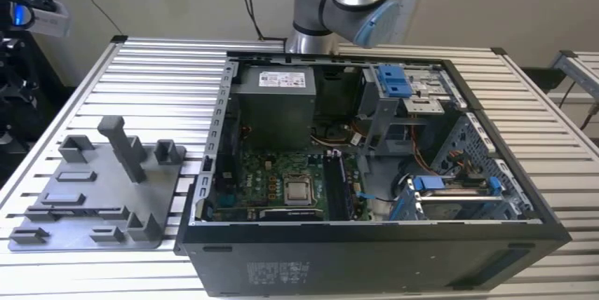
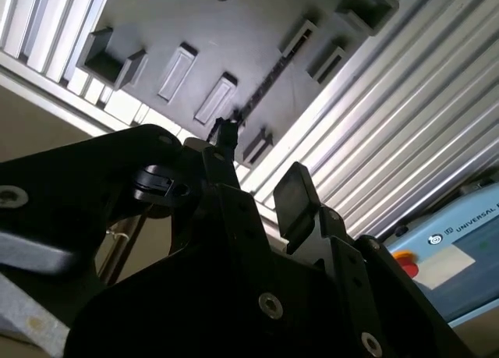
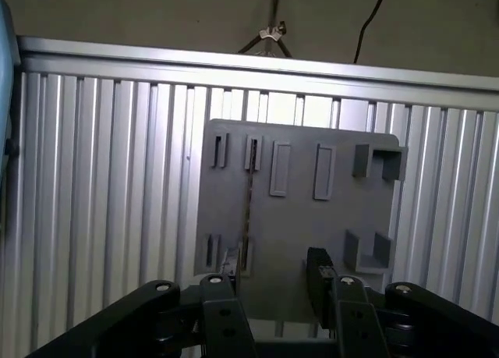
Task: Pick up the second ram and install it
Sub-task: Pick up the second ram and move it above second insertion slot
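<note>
The second ram (image 3: 249,206) stands on edge in a slot of the grey tray (image 3: 296,217), on the slatted table (image 3: 101,179). My pincer (image 3: 273,276) hangs above it, empty and partly open. The strip sits close to one finger (image 3: 221,289), so I judge a clean grasp needs it centred in the gap, pads square to its flat faces.

Grey tray (image 1: 105,196), dark second ram (image 3: 248,202), green motherboard (image 1: 266,174), black case (image 1: 374,258), silver ribbed table (image 1: 159,76).
</note>
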Robot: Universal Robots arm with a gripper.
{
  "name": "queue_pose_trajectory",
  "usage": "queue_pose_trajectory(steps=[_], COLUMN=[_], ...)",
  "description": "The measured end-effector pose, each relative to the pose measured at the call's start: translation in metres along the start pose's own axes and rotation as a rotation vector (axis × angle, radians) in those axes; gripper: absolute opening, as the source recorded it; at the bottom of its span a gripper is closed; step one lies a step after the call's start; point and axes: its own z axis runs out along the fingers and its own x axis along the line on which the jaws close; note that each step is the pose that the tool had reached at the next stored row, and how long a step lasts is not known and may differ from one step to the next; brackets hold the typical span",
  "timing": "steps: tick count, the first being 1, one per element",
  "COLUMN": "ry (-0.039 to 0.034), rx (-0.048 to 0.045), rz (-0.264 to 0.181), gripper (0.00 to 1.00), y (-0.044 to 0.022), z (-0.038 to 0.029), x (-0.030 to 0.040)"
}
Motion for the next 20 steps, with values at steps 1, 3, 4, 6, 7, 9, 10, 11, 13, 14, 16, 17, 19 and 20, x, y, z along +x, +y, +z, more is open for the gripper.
queue_pose_trajectory(steps=[1, 3, 4, 6, 7, 9, 10, 11, 13, 14, 16, 17, 19, 20], ry=[0.0003, 0.0002, 0.0007, 0.0013, 0.0014, 0.0025, 0.0027, 0.0027, 0.0027, 0.0028, 0.0028, 0.0028, 0.0029, 0.0030], rx=[-0.0004, -0.0003, -0.0002, -0.0003, -0.0002, -0.0004, -0.0004, -0.0004, -0.0003, -0.0003, 0.0002, 0.0009, 0.0019, 0.0026], rz=[0.000, 0.000, 0.000, 0.000, 0.000, 0.000, 0.000, 0.000, 0.000, 0.000, 0.000, 0.000, 0.000, 0.000], gripper=[0.48, 0.48, 0.48, 0.48, 0.48, 0.48, 0.48, 0.48, 0.48, 0.48, 0.48, 0.48, 0.48, 0.48], y=[0.0000, -0.0001, -0.0001, -0.0002, -0.0002, -0.0003, -0.0004, -0.0005, -0.0005, -0.0006, -0.0006, -0.0006, -0.0006, -0.0005], z=[0.0004, 0.0016, 0.0027, 0.0051, 0.0064, 0.0092, 0.0106, 0.0120, 0.0149, 0.0163, 0.0193, 0.0210, 0.0242, 0.0258], x=[0.0000, 0.0000, 0.0000, 0.0001, 0.0001, 0.0001, 0.0001, 0.0001, 0.0001, 0.0001, 0.0001, 0.0001, 0.0002, 0.0002])
